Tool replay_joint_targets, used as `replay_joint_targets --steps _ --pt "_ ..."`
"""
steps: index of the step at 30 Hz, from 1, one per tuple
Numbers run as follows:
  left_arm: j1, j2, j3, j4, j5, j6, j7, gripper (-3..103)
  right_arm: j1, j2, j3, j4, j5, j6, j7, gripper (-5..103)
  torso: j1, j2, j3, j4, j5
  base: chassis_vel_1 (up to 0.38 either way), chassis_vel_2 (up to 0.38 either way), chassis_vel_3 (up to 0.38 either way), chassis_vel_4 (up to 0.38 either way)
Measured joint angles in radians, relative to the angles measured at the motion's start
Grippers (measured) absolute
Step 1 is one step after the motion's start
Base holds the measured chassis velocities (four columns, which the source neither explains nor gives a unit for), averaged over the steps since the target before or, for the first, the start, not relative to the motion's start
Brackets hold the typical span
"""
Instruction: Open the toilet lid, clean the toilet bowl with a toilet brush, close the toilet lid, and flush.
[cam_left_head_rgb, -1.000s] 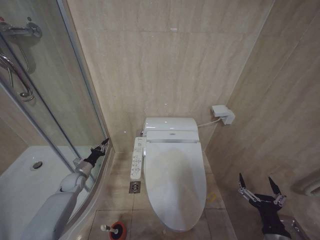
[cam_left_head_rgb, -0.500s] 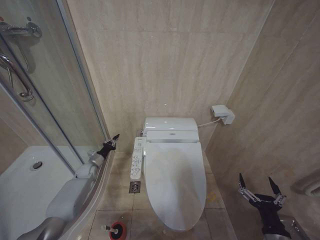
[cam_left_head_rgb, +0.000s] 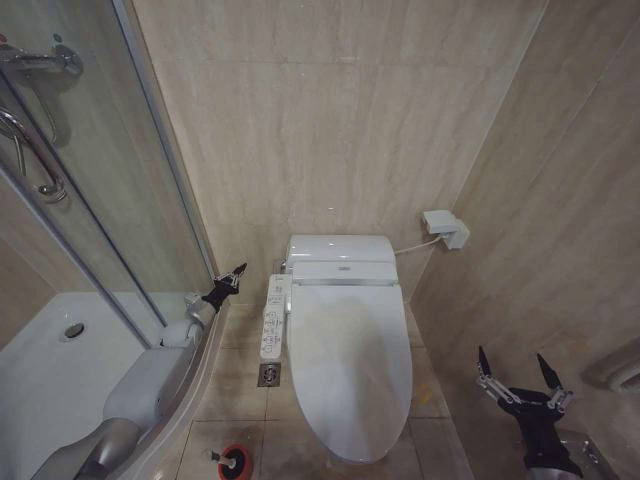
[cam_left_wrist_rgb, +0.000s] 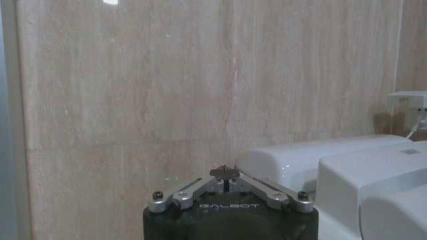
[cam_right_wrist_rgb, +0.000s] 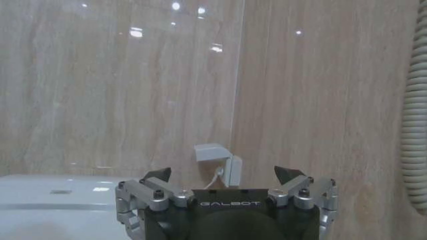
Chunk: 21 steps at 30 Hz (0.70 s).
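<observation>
closed, fingertips pinched together, the left gripper (cam_left_head_rgb: 236, 270) has advanced from beside the shower glass to just left of the control panel (cam_left_head_rgb: 272, 318). so the reach toward the toilet lid (cam_left_head_rgb: 350, 370) is under way, though nothing touches it yet; it lies shut. spread wide, the right gripper (cam_left_head_rgb: 520, 378) waits low on the right. the toilet brush (cam_left_head_rgb: 226, 461) stands in its red holder on the floor.

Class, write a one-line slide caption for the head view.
Left gripper shut beside the toilet, lid down; right gripper open, low by the wall.
</observation>
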Motion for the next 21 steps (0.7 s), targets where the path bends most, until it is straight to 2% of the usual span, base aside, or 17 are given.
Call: replay_joint_targets --steps 12,18,21 --pt "0.013 0.011 -0.005 -0.009 0.0 0.003 0.012 0 0.0 0.0 0.0 0.0 0.0 0.0 0.0 100 0.001 0.0 0.0 -0.0005 0.0 -0.114 0.024 0.105 -0.028" --pt "0.012 0.02 0.001 -0.002 0.0 0.003 0.033 0 0.0 0.0 0.0 0.0 0.0 0.0 0.0 100 0.0 0.0 0.0 0.0 0.0 -0.004 0.004 0.008 -0.004" --pt "0.004 0.028 0.008 0.017 0.001 0.0 0.066 0 0.0 0.0 0.0 0.0 0.0 0.0 0.0 100 0.0 0.0 0.0 0.0 0.0 0.019 -0.001 -0.015 0.003"
